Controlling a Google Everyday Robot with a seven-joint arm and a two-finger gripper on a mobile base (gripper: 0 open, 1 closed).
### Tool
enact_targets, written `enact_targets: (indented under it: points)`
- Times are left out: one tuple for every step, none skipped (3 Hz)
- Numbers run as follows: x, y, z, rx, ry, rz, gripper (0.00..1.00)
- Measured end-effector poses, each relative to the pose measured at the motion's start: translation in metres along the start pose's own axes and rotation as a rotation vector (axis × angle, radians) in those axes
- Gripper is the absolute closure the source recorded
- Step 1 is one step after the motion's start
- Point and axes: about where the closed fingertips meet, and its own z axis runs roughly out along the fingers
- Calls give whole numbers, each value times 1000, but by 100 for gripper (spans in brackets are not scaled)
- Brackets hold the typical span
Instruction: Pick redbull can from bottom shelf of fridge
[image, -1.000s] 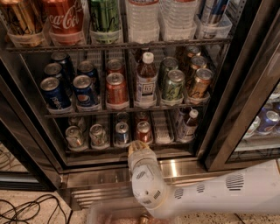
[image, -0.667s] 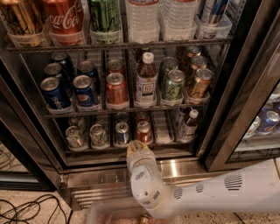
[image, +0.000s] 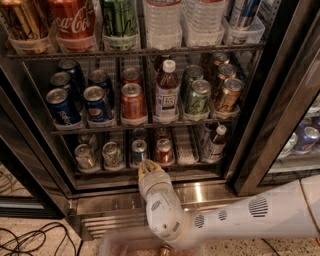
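The redbull can (image: 139, 150), slim with a blue and silver body and silver top, stands at the front of a middle lane on the bottom shelf (image: 150, 165) of the fridge (image: 250, 150), whose door is open. My gripper (image: 149, 167) is just below and in front of the can, at the shelf's front edge, slightly to its right. Its tan fingers (image: 142, 167) are closed and hold nothing. The white wrist and arm run down to the lower right.
A small red can (image: 163, 150) stands right of the redbull can. Pale slim cans (image: 112, 154) stand to its left, and a dark bottle (image: 216, 142) at the right. Pepsi cans (image: 97, 104) fill the left of the rack above. The steel sill (image: 200, 192) lies below.
My gripper has moved a little left and forward, closer to the redbull can. The cans have not moved.
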Motion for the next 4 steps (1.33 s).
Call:
enact_targets:
  points:
    - [0, -9, 4, 26, 34, -48, 100]
    - [-1, -12, 5, 37, 56, -82, 83]
    - [-2, -13, 6, 38, 71, -102, 71]
    - [-1, -14, 8, 37, 86, -109, 70]
